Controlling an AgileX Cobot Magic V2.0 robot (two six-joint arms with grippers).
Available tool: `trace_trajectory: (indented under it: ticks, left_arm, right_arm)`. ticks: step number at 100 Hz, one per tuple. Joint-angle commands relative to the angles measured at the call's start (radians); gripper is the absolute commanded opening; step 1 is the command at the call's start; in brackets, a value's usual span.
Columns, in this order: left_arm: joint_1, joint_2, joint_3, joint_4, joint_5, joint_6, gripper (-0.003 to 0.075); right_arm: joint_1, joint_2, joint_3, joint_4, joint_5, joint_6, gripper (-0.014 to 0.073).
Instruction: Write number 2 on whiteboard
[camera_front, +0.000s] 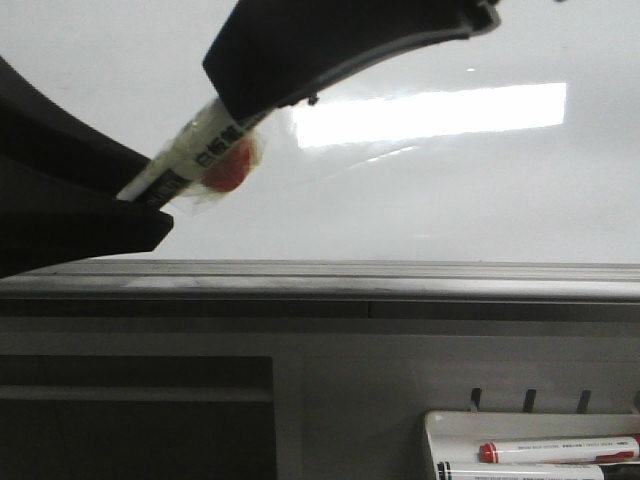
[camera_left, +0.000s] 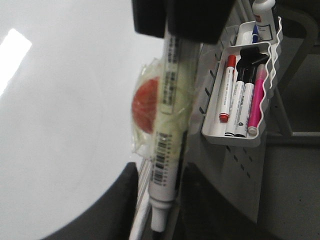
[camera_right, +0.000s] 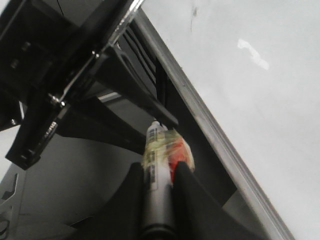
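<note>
The whiteboard (camera_front: 450, 190) is glossy white with a grey lower rim and reflects a bright rectangle of light. No number 2 shows on it. A white marker (camera_front: 195, 150) wrapped in clear tape with a red blob hangs in front of the board, held at one end. My left gripper (camera_front: 140, 190) comes in from the left and is open around the marker's bare nib end (camera_left: 159, 200). My right gripper (camera_front: 250, 85) comes down from above and is shut on the marker's other end (camera_right: 157, 175). In the right wrist view its fingertips (camera_right: 185, 167) press both sides of the barrel.
A small white marker tray (camera_front: 450, 430) hangs on the grey panel below the board at the right. It holds red, black and pink markers (camera_left: 240, 95). A small dark smudge (camera_right: 193, 12) sits on the board. A dark recess (camera_front: 130, 420) lies at lower left.
</note>
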Motion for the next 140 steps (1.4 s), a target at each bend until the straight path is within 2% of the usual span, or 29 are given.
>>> trace_trajectory:
  ticks: [1,6,11,31,36,43,50,55,56,73,87,100,120,140]
  left_arm:
    - [-0.001,-0.022,-0.032,-0.039,-0.054,-0.014,0.0395]
    - [-0.001,-0.044,-0.036,-0.085,-0.039,-0.014,0.048]
    - [-0.001,-0.087,-0.043,-0.136,-0.008,-0.014,0.0506]
    - [0.002,-0.316,-0.059,-0.308,0.097,-0.014,0.0465]
    - [0.009,-0.361,-0.059,-0.35,0.139,-0.014,0.0433]
    - [0.036,-0.406,-0.059,-0.424,0.193,-0.014,0.0327]
    - [0.078,-0.429,-0.058,-0.467,0.206,-0.014,0.0148]
    - [0.114,-0.434,-0.055,-0.488,0.186,-0.014,-0.0014]
    - [0.12,-0.434,-0.055,-0.492,0.178,-0.014,-0.0022]
    - [0.262,-0.416,-0.054,-0.703,0.01,-0.015,-0.002]
    - [0.335,-0.389,-0.054,-0.71,-0.018,-0.015,-0.002]
    - [0.344,-0.379,-0.054,-0.71,-0.051,-0.015,-0.002]
    - [0.344,-0.374,-0.054,-0.71,-0.064,-0.015,-0.002]
    - [0.344,-0.374,-0.054,-0.71,-0.064,-0.015,-0.002]
  right_arm:
    - [-0.009,-0.012,-0.032,-0.024,-0.053,-0.011,-0.0071]
    - [-0.016,-0.012,-0.032,-0.043,-0.053,-0.011,-0.0071]
    - [-0.038,-0.012,-0.032,-0.043,-0.057,0.004,-0.007]
    - [-0.152,-0.012,-0.034,-0.041,-0.126,0.022,-0.0071]
    - [-0.16,-0.012,-0.034,-0.048,-0.13,0.017,-0.0071]
    - [-0.16,-0.01,-0.034,-0.073,-0.145,0.017,-0.007]
    - [-0.16,-0.01,-0.034,-0.073,-0.187,0.017,-0.007]
    - [-0.16,-0.01,-0.036,-0.073,-0.211,0.017,-0.0071]
    - [-0.16,-0.01,-0.036,-0.073,-0.216,0.017,-0.0071]
    - [-0.172,0.032,-0.093,-0.066,-0.19,0.026,-0.007]
    - [-0.222,0.105,-0.173,-0.046,-0.107,0.028,-0.0071]
    - [-0.256,0.165,-0.231,-0.03,-0.087,0.029,-0.007]
    - [-0.272,0.173,-0.262,-0.035,-0.155,0.029,-0.007]
    - [-0.367,0.126,-0.221,-0.035,-0.037,0.046,-0.0058]
